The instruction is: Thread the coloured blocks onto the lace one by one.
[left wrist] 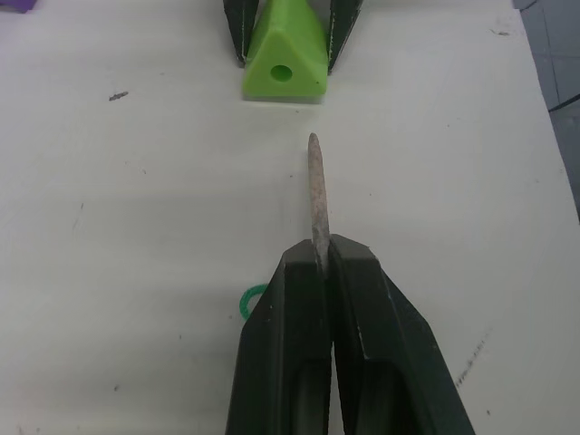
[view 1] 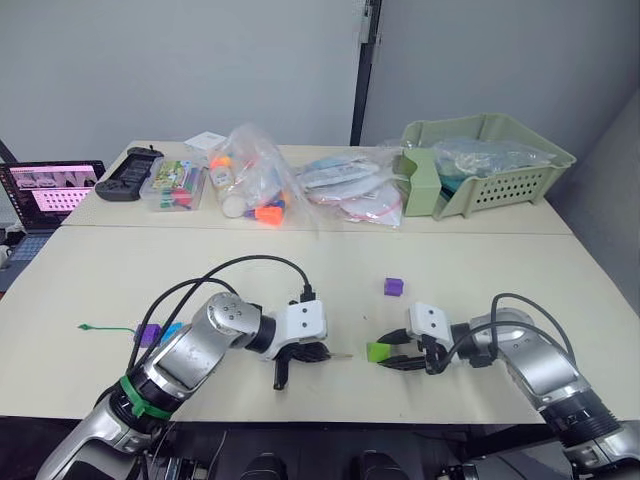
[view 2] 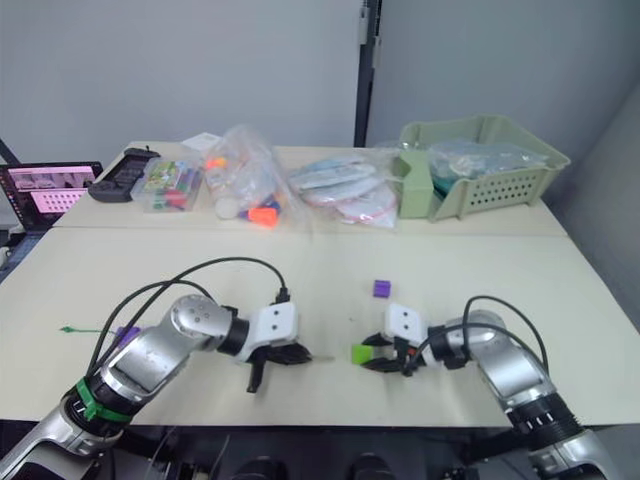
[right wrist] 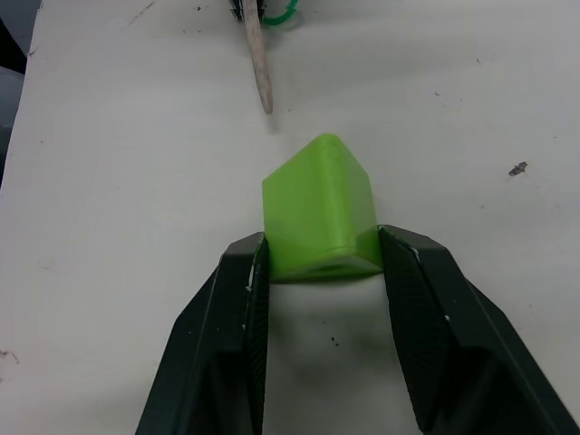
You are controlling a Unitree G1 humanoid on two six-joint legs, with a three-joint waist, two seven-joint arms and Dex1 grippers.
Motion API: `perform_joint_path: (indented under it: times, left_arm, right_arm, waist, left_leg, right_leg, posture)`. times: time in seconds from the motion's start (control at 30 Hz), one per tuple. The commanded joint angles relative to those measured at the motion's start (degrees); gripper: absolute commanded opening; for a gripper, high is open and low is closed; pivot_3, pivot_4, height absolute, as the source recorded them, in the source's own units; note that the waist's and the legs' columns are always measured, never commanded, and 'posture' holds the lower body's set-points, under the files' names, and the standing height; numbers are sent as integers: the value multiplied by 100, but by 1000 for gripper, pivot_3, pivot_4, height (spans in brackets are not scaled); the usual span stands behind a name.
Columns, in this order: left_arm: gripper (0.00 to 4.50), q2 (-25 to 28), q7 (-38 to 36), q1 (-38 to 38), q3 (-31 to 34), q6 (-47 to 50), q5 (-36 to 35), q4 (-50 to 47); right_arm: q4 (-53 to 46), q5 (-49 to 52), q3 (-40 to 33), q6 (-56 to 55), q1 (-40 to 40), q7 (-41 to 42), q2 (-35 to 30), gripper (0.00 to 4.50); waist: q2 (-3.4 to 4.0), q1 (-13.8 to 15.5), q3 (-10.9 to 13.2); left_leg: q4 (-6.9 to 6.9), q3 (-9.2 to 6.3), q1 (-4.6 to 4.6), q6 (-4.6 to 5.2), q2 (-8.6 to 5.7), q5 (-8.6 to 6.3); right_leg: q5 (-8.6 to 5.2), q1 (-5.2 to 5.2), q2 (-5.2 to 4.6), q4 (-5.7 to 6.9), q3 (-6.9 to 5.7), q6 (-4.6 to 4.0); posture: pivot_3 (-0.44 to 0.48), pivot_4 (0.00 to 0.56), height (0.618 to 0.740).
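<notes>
My left gripper (view 1: 312, 353) is shut on the lace's stiff pale tip (left wrist: 315, 190), which points across the table at a lime green block (left wrist: 285, 54). My right gripper (right wrist: 322, 249) is shut on that lime block (view 1: 378, 351), holding it at the table surface with its hole facing the tip. A short gap separates tip and hole. The thin green lace (view 1: 100, 328) trails off to the left, where a purple block (view 1: 149, 334) and a blue block (view 1: 172, 331) sit on it beside my left forearm. Another purple block (view 1: 393, 287) lies loose behind the grippers.
At the back of the table stand a pale green basket (view 1: 520, 185), clear plastic bags of toys (view 1: 255, 180), a small clear box (view 1: 173, 185) and a black controller (view 1: 125, 182). A laptop (view 1: 50, 190) sits at far left. Black cables loop over both arms.
</notes>
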Motion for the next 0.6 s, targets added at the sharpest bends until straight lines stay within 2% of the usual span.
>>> perform_joint_path:
  times: [0.03,0.2,0.6]
  left_arm:
    - [0,-103,211,-127,-40,113,133,-168]
    - [0,-269,347,-250,-62,226,146,-176]
    - [0,-285,359,-414,-231,397,145,-166]
  right_arm:
    - [-317,-148,104,229,120,-118,22,1322]
    - [-507,-400,238,460,123,-231,-24,1322]
    - [-852,-518,356,988,-64,-283,16,1322]
  waist:
    - [0,-10,0]
    - [0,-19,0]
    - [-1,-33,-1]
  left_leg:
    - [0,0,0,0,0,0]
    - [0,-1,0,0,0,0]
    - [0,-2,3,0,0,0]
  right_leg:
    - [0,0,0,0,0,0]
    - [0,0,1,0,-1,0]
    - [0,1,2,4,-1,0]
  posture:
    - [0,150,740]
    - [0,150,740]
    - [0,150,740]
